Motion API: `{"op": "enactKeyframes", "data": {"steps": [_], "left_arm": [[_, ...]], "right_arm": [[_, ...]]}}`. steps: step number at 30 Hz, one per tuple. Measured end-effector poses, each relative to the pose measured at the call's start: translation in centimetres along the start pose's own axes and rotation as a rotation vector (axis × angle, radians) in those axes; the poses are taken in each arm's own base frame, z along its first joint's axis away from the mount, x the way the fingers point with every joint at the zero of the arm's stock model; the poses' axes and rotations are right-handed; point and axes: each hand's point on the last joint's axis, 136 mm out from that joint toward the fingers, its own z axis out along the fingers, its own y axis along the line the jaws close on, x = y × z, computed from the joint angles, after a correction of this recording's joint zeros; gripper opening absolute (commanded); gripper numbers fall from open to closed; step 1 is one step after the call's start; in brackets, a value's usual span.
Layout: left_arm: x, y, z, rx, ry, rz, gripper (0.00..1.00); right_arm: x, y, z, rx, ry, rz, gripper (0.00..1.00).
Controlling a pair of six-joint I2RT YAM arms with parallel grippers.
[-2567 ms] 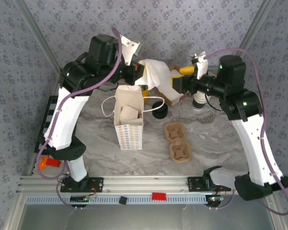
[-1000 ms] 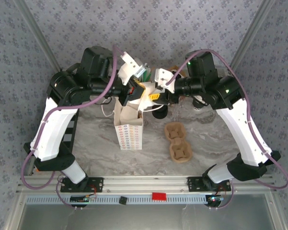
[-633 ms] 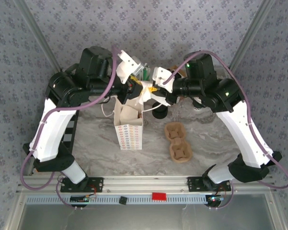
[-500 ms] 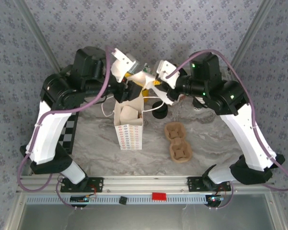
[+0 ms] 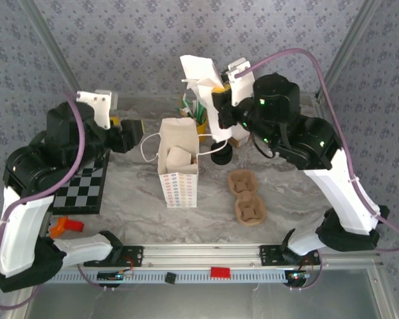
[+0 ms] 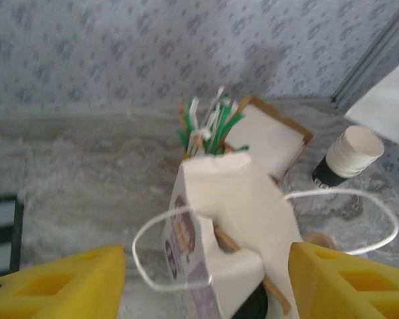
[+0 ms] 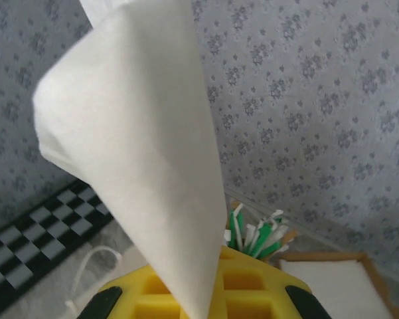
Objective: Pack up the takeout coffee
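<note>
white paper napkin [image 7: 139, 146] runs off the top of the right wrist view, hides where the right yellow fingers [image 7: 252, 292] meet, left wrist view pretty blurry, white paper bag [image 6: 232, 199] bottom cropped there, left fingers [image 6: 60, 279] too

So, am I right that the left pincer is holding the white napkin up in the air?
Not quite: the right pincer, not the left, is holding the white napkin up in the air; the right wrist view shows it pinched between that pincer's yellow fingers. The left pincer is open.
</note>
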Motion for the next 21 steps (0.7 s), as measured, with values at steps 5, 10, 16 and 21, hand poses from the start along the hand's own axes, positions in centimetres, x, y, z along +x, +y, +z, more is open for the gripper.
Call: {"op": "enactKeyframes", "data": {"steps": [5,10,16,21], "left_arm": [[5.2,1.6,2.9,-0.05,0.139,-0.128,0.63],[9.6,1.9,6.2,-0.068,0.266,-0.22,0.6],[11.5,1.1,7.8,-0.026,0.31,-0.291,0.53],[12.5,0.8,8.8,-0.009,0.33,-0.322,0.49]], "right_arm": [[1.8,0.6,2.2,0.072,0.043,0.187,0.0],[4.4,2.6,4.6,0.109,0.09,0.275,0.0],[8.8,4.7,6.7,0.147,0.15,0.299,0.0],[12.1,5.7,8.1,0.162,0.186,0.321,0.0]]}}
